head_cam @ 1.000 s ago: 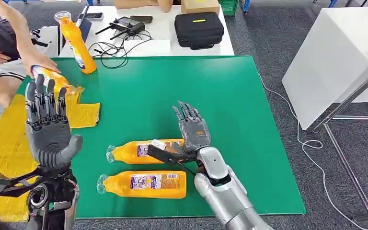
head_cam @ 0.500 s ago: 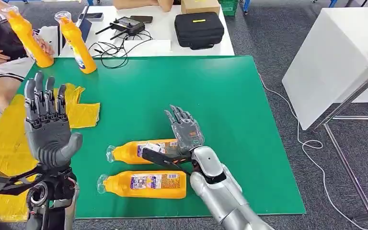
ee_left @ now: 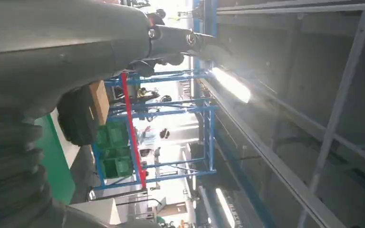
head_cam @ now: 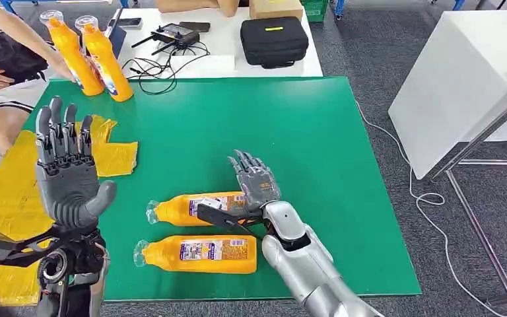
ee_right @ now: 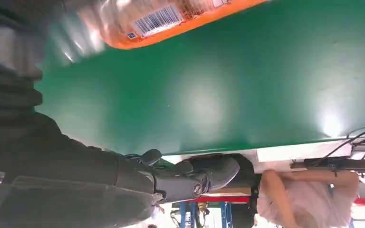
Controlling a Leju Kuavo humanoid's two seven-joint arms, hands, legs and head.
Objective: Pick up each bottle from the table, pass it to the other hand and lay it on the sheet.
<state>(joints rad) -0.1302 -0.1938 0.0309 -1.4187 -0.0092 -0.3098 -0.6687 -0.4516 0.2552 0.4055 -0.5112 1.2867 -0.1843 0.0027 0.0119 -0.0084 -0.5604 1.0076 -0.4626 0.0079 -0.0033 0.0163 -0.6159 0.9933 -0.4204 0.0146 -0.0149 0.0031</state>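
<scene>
The right robot hand [head_cam: 254, 188] rests on the far lying bottle [head_cam: 195, 208]; its thumb side hides the bottle's base, so whether it grips is unclear. The left robot hand [head_cam: 68, 175] is raised, open, empty, above the yellow sheet [head_cam: 6, 191] at the bench's [head_cam: 317, 145] left edge. A second bottle [head_cam: 198, 254] lies near the front edge.

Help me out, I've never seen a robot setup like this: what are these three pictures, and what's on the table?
It's a humanoid robot with two silver arms. The wide picture looks down from its head; the other two come from cameras at its wrists, so they look turned. Its left hand is raised, open and empty. Its right hand reaches over one of two orange bottles lying on the green table: the farther bottle, beside the nearer bottle. A yellow sheet lies at the left. A person sets two more bottles upright.
</scene>
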